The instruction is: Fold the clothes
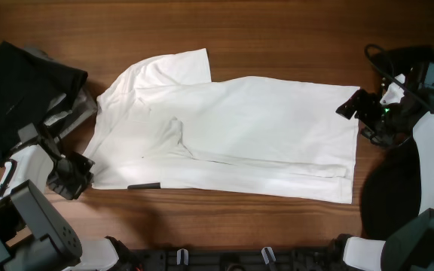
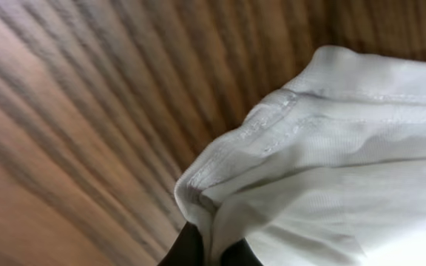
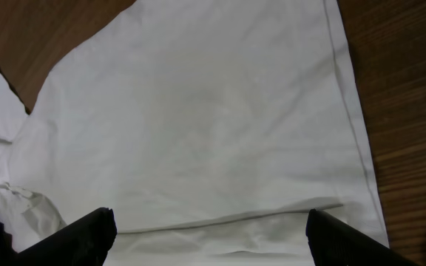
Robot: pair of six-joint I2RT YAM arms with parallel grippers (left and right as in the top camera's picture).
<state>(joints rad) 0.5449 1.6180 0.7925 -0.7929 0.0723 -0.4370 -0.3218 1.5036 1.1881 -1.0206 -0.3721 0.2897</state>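
The clothes' large white T-shirt [image 1: 239, 135] lies spread across the wooden table [image 1: 277, 30], one sleeve folded over at the top left. A small dark label [image 1: 143, 185] shows at its lower left hem. My left gripper [image 1: 87, 169] sits at the shirt's lower left corner. In the left wrist view this gripper [image 2: 211, 251] is shut on a bunched fold of the white T-shirt [image 2: 346, 185]. My right gripper [image 1: 350, 105] hovers at the shirt's right edge. Its dark fingers [image 3: 76, 236] stand wide open over the white T-shirt [image 3: 198, 111], with only flat cloth between them.
A black garment [image 1: 17, 83] lies at the far left with grey cloth [image 1: 77, 111] under its edge. Another dark garment [image 1: 390, 196] lies at the right, beside the right arm. Bare wood [image 1: 224, 218] runs along the front of the shirt.
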